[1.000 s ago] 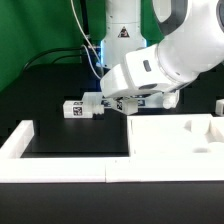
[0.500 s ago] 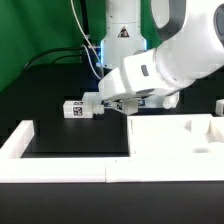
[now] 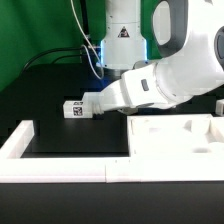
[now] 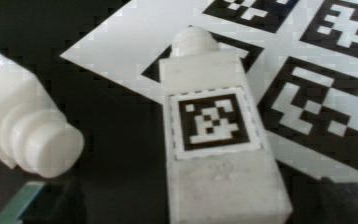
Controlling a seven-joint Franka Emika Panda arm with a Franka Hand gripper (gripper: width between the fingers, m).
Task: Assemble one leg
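Observation:
In the wrist view a white leg (image 4: 211,135) with a black-and-white tag on its side runs out from between my jaws, its peg tip over the marker board (image 4: 309,75). My gripper (image 4: 220,216) is still open around this leg; only dark finger edges show beside it. A second leg (image 4: 25,120) lies close beside it. In the exterior view the leg between my open jaws sticks out toward the exterior view's left, next to the second leg (image 3: 73,109) on the black table. My fingers are hidden by the wrist there.
A large flat white panel with raised rims (image 3: 175,150) lies in front at the exterior view's right. A white rim piece (image 3: 18,140) runs along the front left. The arm's bulky forearm (image 3: 185,75) hangs over the panel.
The forearm and wrist have dipped a little toward the table, now covering a little more of the exterior view's right. The tip of the leg between my jaws and the second leg stay about where they were.

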